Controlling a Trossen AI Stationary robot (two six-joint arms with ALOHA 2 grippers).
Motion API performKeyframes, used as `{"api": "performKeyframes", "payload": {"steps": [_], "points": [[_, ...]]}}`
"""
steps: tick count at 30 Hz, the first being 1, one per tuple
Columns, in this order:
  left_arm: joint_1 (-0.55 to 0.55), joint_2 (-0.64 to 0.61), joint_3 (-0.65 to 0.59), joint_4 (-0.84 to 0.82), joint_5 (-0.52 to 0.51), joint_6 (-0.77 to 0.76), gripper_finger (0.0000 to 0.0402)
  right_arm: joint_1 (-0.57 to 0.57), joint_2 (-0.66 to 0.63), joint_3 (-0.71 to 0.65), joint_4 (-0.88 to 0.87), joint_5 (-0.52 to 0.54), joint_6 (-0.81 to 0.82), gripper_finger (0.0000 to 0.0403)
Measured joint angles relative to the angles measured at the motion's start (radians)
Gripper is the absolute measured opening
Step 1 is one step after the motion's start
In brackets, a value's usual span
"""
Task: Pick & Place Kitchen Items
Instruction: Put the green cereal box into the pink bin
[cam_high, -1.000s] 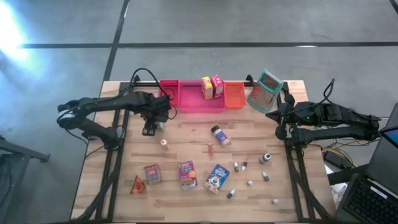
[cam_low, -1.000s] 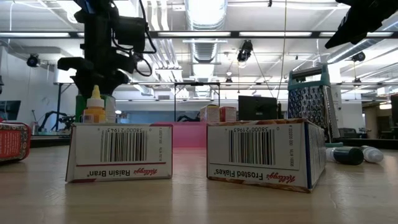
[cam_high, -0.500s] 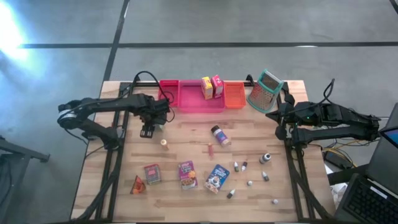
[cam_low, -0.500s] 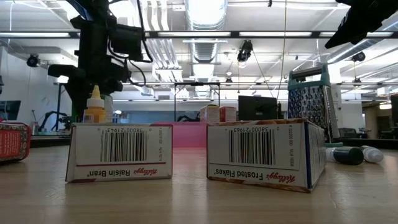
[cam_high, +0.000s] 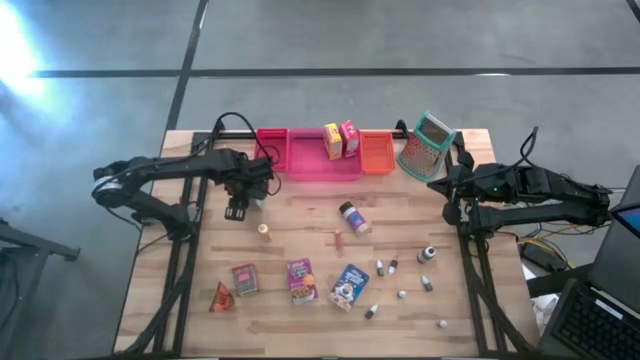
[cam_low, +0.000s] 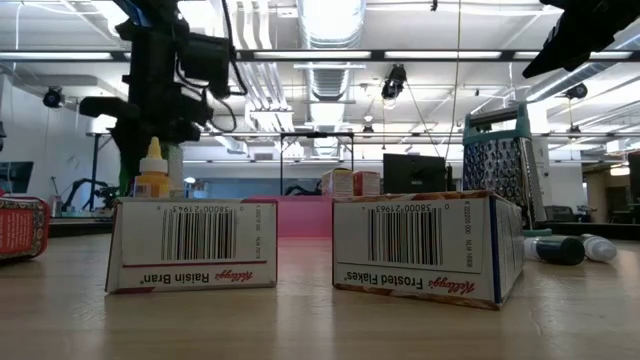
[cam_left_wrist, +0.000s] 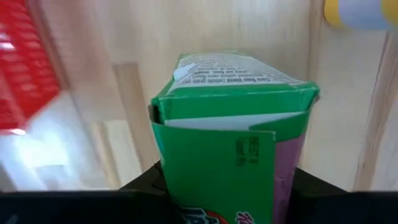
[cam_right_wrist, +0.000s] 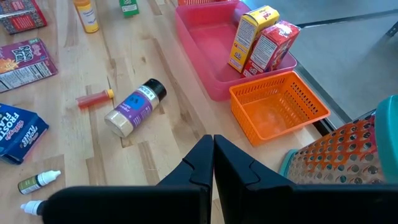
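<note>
In the left wrist view a green box (cam_left_wrist: 230, 124) stands upright between the fingers of my left gripper (cam_left_wrist: 227, 186), which is shut on it. From above, the left gripper (cam_high: 238, 207) points down at the table's far left and hides the box. A yellow bottle (cam_high: 264, 229) stands just near of it. My right gripper (cam_right_wrist: 213, 146) hangs shut and empty over the right edge (cam_high: 440, 185). A spice jar (cam_high: 352, 216) lies mid-table. A red box (cam_high: 244, 279), a purple box (cam_high: 301, 280) and a blue box (cam_high: 349, 285) lie near the front. My left gripper pinches the green box between its two fingers, one on each of the box's opposite upright sides (cam_left_wrist: 158, 168). The fingers come from above, pointing down. The box stays upright in the hold; I cannot tell whether its bottom rests on the table.
A pink tray (cam_high: 300, 160) at the far edge holds a yellow box (cam_high: 333, 140) and a red box (cam_high: 349, 137). Beside the tray are an orange basket (cam_high: 376, 152) and a grater (cam_high: 428, 143). Several tiny bottles (cam_high: 380, 267) lie front right, an orange wedge (cam_high: 221, 297) front left.
</note>
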Motion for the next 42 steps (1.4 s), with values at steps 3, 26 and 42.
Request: {"api": "performKeyframes", "payload": {"steps": [3,26,42], "points": [[0.0,0.0,0.06,-0.022,-0.009,0.011,0.0144,0.0,0.0,0.0,0.0,0.0,0.002,0.0008],[-0.033,0.053,0.312,0.469,-0.146,0.711,0.0145,0.0,0.0,0.0,0.0,0.0,0.0,0.0008],[0.064,0.398,0.584,0.36,-0.304,1.018,0.0145,0.0,0.0,0.0,0.0,0.0,0.002,0.0008]]}}
